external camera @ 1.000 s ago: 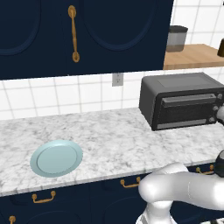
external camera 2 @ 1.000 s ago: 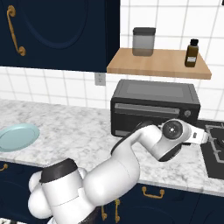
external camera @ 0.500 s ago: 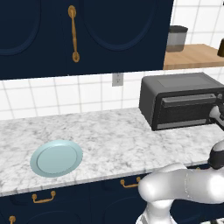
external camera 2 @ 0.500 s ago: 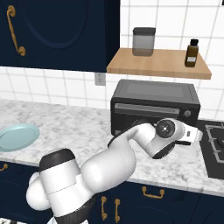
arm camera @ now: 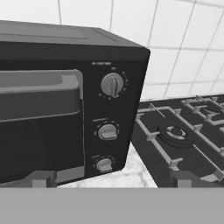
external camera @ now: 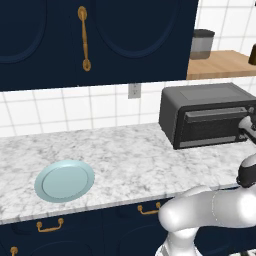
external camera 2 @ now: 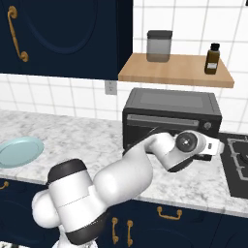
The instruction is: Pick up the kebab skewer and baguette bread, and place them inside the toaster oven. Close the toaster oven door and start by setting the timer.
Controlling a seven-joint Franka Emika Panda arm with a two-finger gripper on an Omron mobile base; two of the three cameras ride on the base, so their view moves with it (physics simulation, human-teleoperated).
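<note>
- Now, in the left base view, the toaster oven is sitting shut on the counter, well apart from the plate.
- In the right base view, the claw is hanging just before the oven's knob side.
- In the hand view, the fingertips are standing spread with nothing between them, so I think the timer step is going on; next the claw needs lining up with a knob.

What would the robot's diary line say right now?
toaster oven door: shut | plate: bare | fingers: open, facing knobs | phase: timer next
</note>
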